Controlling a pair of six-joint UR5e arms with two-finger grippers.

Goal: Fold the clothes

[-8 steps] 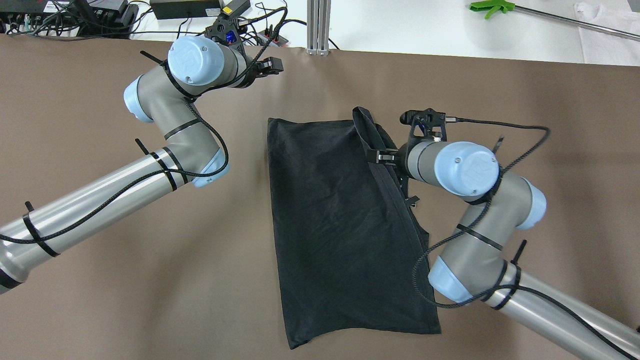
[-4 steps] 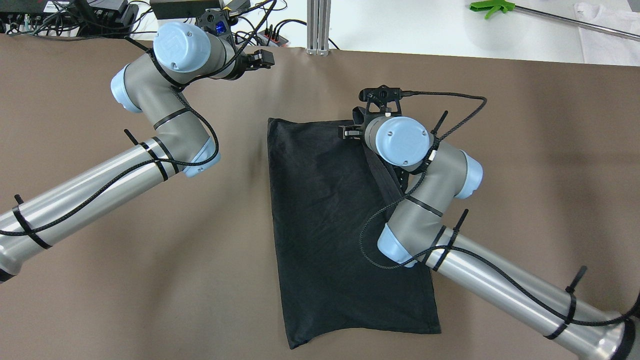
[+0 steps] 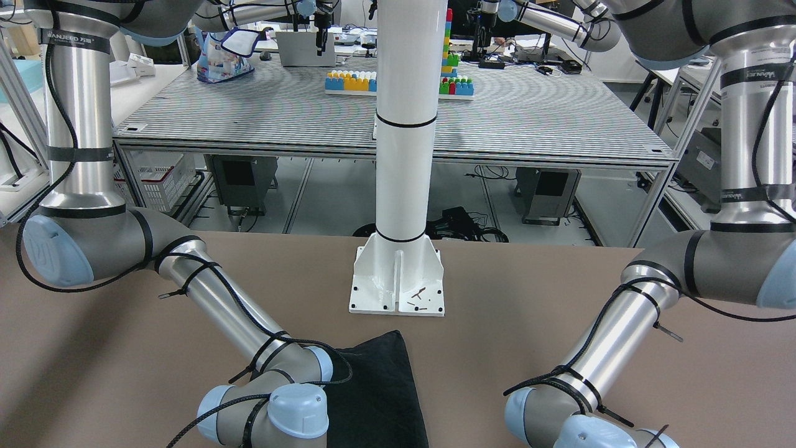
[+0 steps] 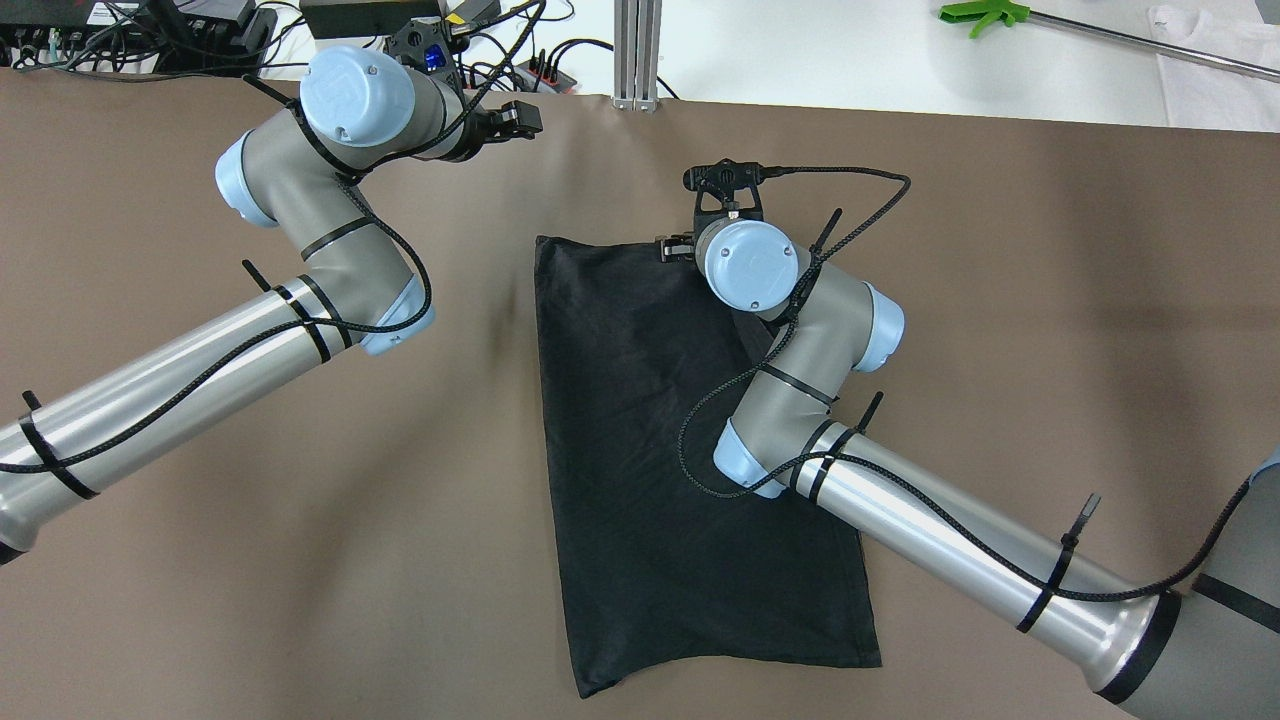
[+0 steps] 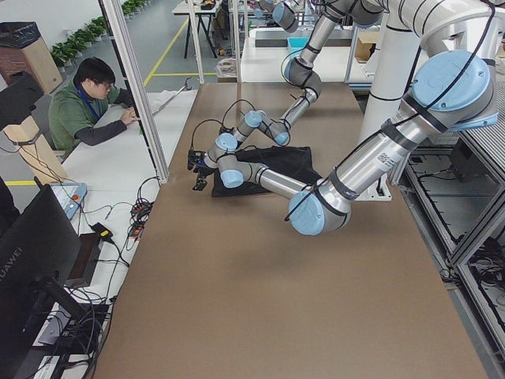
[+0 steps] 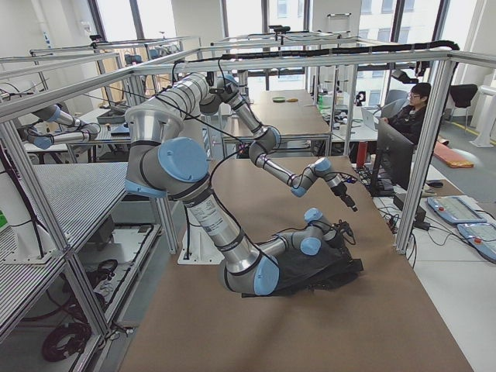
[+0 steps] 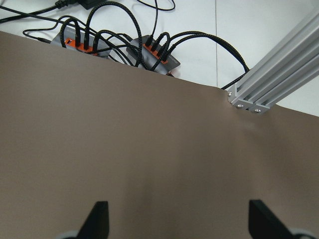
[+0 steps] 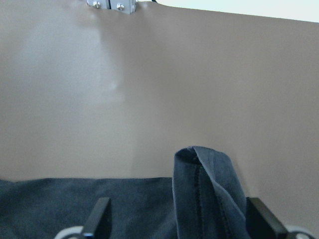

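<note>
The right gripper [image 8: 179,211] stands wide open at the far edge of the clothes [image 4: 640,450]. In its wrist view the two black fingers [image 8: 99,221] flank a raised, stitched fold [image 8: 204,184] of hem without pinching it; whether the tips touch the fabric is cut off. The left gripper [image 7: 177,214] is spread just as wide and empty, over the bare brown table [image 4: 300,560] near its far edge. The clothes are one soft, matte black, roughly rectangular piece lying mid-table, partly hidden under the right arm [image 4: 930,540].
</note>
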